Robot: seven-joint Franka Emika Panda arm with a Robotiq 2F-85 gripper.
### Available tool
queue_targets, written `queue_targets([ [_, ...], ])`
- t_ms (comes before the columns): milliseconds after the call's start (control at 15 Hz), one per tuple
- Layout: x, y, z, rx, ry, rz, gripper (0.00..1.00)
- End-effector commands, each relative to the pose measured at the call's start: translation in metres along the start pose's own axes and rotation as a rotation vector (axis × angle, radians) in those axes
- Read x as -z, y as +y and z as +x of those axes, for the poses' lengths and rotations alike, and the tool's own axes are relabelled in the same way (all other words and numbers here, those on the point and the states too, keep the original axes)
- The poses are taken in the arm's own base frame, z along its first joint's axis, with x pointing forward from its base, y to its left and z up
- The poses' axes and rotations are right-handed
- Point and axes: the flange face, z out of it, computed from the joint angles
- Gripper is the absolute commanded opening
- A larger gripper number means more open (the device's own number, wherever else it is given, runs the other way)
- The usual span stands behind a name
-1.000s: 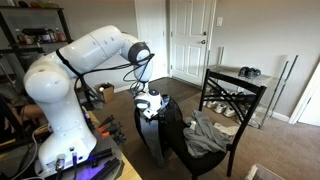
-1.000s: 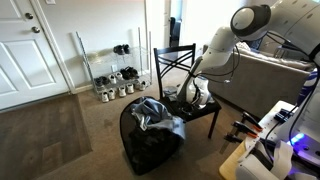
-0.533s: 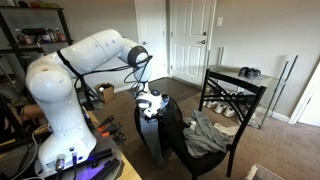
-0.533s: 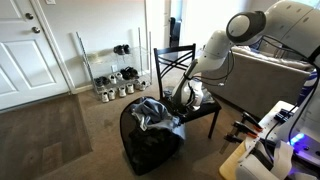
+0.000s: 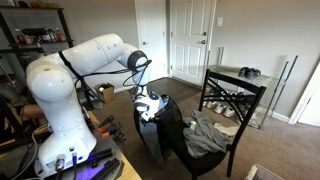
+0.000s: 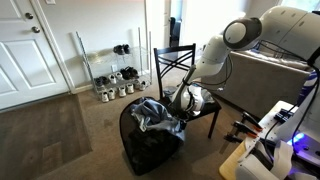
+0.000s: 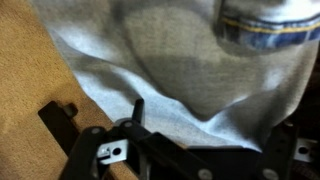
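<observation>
Wrist view: looking down on a crumpled grey garment (image 7: 180, 80), with a blue-striped band (image 7: 270, 30) at top right and tan carpet (image 7: 25, 70) along the left. Open black gripper fingers across the bottom.

In both exterior views: grey garment (image 5: 205, 135) (image 6: 150, 112) heaped beside a black chair (image 5: 236, 95) (image 6: 176, 58). Black mesh laundry hamper standing on the carpet by the chair, the grey garment hanging out of it. Gripper (image 5: 149, 109) (image 6: 186, 103) low at the rim of the hamper, just beside the heap. Fingers (image 6: 183, 106) spread wide, gripping nothing. Cannot tell whether touching the cloth.
</observation>
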Motion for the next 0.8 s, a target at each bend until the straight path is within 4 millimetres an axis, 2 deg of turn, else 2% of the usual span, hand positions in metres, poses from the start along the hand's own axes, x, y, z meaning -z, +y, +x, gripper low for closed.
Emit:
queue_targets([
  [0,0.003,0.012,0.008,-0.053,0.021,0.006,0.9],
  [67,0.003,0.016,0.008,-0.055,0.024,0.01,0.74],
  [733,0.015,0.039,0.014,-0.123,0.081,0.08,0.08],
])
